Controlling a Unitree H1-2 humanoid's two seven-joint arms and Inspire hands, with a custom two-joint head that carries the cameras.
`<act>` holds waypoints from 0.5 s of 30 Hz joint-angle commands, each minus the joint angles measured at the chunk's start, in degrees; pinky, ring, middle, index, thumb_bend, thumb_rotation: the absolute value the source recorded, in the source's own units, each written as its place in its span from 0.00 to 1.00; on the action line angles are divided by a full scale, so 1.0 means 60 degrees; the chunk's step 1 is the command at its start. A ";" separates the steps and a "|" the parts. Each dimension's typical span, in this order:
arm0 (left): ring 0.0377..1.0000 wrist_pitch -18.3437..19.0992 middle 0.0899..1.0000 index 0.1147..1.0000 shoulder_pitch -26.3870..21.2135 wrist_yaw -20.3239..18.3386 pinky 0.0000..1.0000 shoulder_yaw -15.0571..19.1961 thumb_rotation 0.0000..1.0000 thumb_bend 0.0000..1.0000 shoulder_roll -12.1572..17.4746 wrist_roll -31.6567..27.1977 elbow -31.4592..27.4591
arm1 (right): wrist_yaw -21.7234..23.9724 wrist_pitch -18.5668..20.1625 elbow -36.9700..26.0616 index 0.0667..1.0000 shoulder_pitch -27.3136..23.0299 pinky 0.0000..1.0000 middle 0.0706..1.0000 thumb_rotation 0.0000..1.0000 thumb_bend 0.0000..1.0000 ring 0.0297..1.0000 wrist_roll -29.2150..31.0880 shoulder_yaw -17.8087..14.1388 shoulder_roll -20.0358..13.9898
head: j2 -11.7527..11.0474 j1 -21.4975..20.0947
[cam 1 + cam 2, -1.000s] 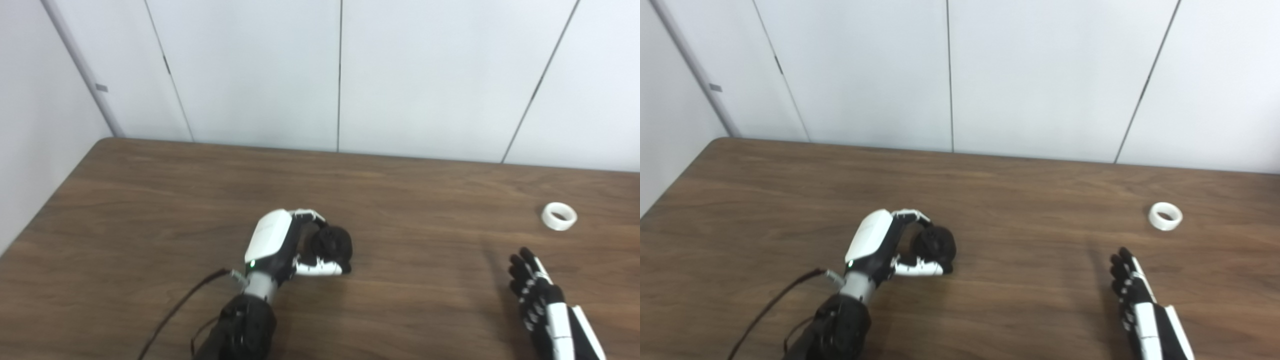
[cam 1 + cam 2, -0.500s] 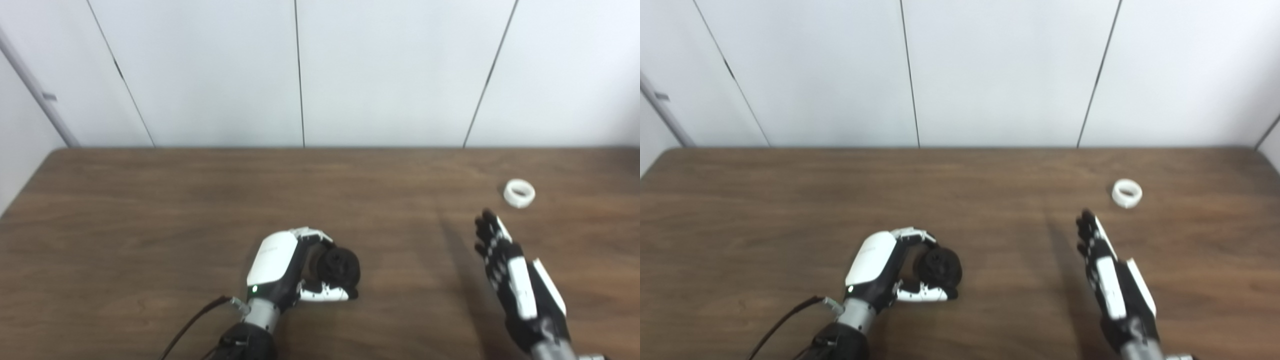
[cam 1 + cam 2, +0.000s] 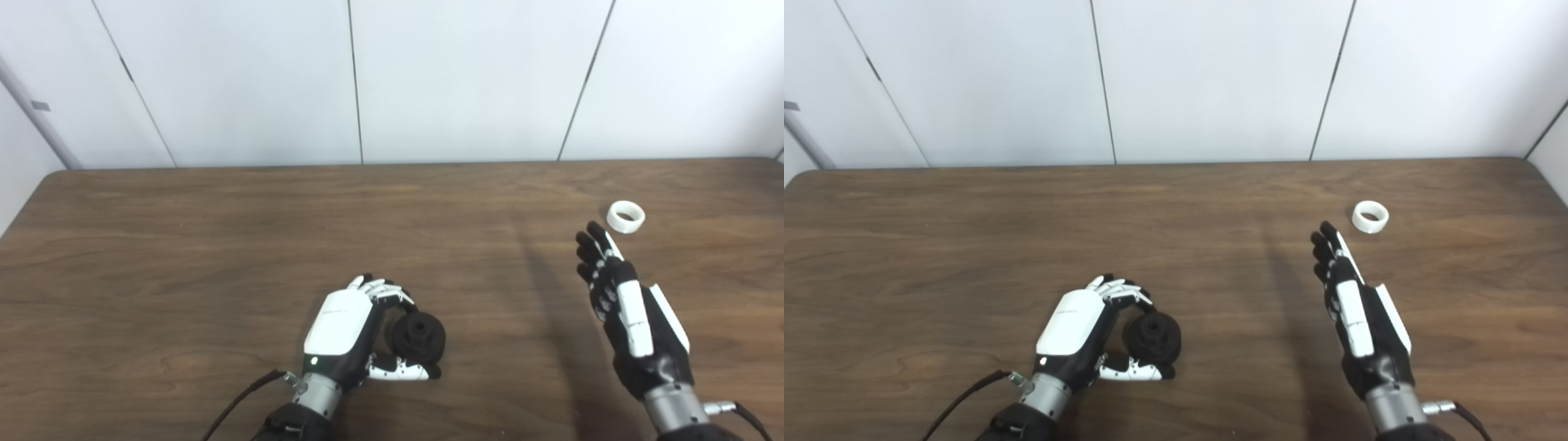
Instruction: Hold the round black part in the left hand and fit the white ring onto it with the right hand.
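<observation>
1. Left hand [image 3: 343, 331] curls its fingers and thumb around the round black part [image 3: 419, 335], low on the brown table [image 3: 184, 245].
2. Right hand [image 3: 625, 306] hovers with straight, spread fingers, holding nothing.
3. White ring [image 3: 626, 216] lies just beyond its fingertips.
4. No readable writing shows.

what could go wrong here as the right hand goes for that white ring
The white ring lies flat and low on the table, apart from the open right hand, whose fingers are straight; a shallow approach could nudge the ring away rather than pinch it. The left hand only partly wraps the round black part, which looks to rest on the table, so it might shift or roll when the ring is pressed on.
</observation>
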 commanded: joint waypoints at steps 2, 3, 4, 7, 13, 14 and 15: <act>0.83 -0.0102 0.73 0.42 0.0272 -0.0281 0.94 -0.0208 0.05 0.52 0.0095 0.0186 0.0309 | -0.0090 0.0085 -0.0558 0.99 -0.0240 1.00 0.98 1.00 0.60 1.00 0.0033 -0.0129 0.0002 | 0.0037 -0.0087; 0.83 -0.0107 0.73 0.42 0.0306 -0.0288 0.94 -0.0222 0.05 0.52 0.0091 0.0194 0.0337 | -0.0088 0.0152 -0.0596 0.99 -0.0259 1.00 0.98 1.00 0.60 1.00 0.0054 -0.0170 -0.0019 | 0.0037 -0.0087; 0.84 -0.0095 0.73 0.42 0.0335 -0.0299 0.94 -0.0238 0.05 0.52 0.0081 0.0203 0.0367 | -0.0083 0.0205 -0.0630 0.99 -0.0279 1.00 0.98 1.00 0.61 1.00 0.0080 -0.0218 -0.0048 | 0.0050 -0.0098; 0.83 -0.0178 0.73 0.42 0.0386 -0.0183 0.94 -0.0264 0.05 0.52 0.0055 0.0189 0.0557 | -0.0052 0.0336 -0.0721 0.99 -0.0322 1.00 0.98 1.00 0.62 1.00 0.0084 -0.0316 -0.0136 | 0.0059 -0.0118; 0.83 -0.0336 0.73 0.42 0.0502 -0.0049 0.93 -0.0306 0.05 0.52 0.0032 0.0181 0.0829 | -0.0055 0.0629 -0.0882 0.99 -0.0436 1.00 0.99 1.00 0.62 1.00 0.0103 -0.0454 -0.0252 | 0.0081 -0.0154; 0.83 -0.0334 0.73 0.42 0.0531 -0.0046 0.93 -0.0314 0.05 0.52 0.0028 0.0186 0.0824 | -0.0051 0.0692 -0.0887 0.99 -0.0481 1.00 0.99 1.00 0.62 1.00 0.0156 -0.0505 -0.0277 | 0.0083 -0.0183; 0.84 -0.0333 0.73 0.42 0.0550 -0.0045 0.93 -0.0317 0.05 0.52 0.0025 0.0190 0.0819 | -0.0045 0.0741 -0.0891 0.99 -0.0511 1.00 1.00 1.00 0.63 1.00 0.0194 -0.0542 -0.0291 | 0.0083 -0.0183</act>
